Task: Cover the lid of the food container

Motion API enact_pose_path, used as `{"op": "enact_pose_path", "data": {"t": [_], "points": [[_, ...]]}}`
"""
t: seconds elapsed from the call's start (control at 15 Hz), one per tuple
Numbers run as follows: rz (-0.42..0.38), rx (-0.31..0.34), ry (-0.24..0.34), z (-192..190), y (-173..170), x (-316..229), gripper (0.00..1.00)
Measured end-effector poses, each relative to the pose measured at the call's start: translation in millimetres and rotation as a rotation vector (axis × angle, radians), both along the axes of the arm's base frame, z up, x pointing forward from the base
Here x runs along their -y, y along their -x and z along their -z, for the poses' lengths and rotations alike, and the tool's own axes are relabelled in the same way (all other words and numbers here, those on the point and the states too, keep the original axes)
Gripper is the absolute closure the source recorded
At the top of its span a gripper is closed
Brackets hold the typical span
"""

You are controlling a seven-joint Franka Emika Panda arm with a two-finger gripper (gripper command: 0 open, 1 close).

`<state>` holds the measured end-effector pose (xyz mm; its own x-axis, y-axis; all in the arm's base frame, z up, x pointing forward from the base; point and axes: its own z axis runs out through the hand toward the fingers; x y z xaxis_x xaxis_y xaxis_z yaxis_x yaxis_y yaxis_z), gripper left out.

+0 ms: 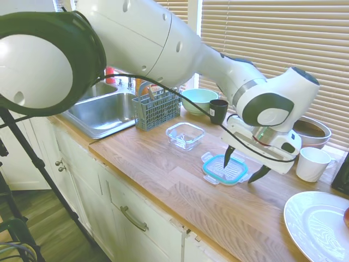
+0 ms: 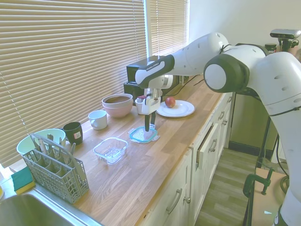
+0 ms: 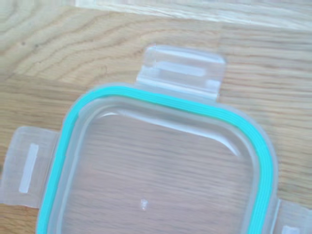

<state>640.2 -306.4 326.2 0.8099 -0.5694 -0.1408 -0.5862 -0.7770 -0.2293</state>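
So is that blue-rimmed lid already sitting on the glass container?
No, the lid lies flat on the wooden counter under the tool, while the food container stands apart and uncovered.

Bright daylight thru blinds [image 2: 70, 56], wide-angle edge distortion, wrist view slightly soft — mild glare

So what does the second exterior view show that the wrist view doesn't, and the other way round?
Only the second exterior view shows the open end effector straddling the lid, the empty container beside it, the cutlery basket, the pink bowl and the plate with an apple. Only the wrist view shows the lid's snap tabs and teal seal close up. Both show the lid lying flat on the wooden counter.
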Motion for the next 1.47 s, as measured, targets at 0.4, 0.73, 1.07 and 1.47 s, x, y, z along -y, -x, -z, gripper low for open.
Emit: {"op": "enact_pose_path", "data": {"t": [0.4,0.73,1.07,1.47], "points": [[-0.011,-0.015,-0.025,1.2,-6.0,-5.5,0.00],[-0.014,-0.020,-0.031,1.8,-13.2,-20.8,1.00],[-0.017,-0.023,-0.035,2.4,-13.3,-22.1,1.00],[-0.009,-0.042,-0.086,9.4,-12.5,-28.7,1.00]]}}
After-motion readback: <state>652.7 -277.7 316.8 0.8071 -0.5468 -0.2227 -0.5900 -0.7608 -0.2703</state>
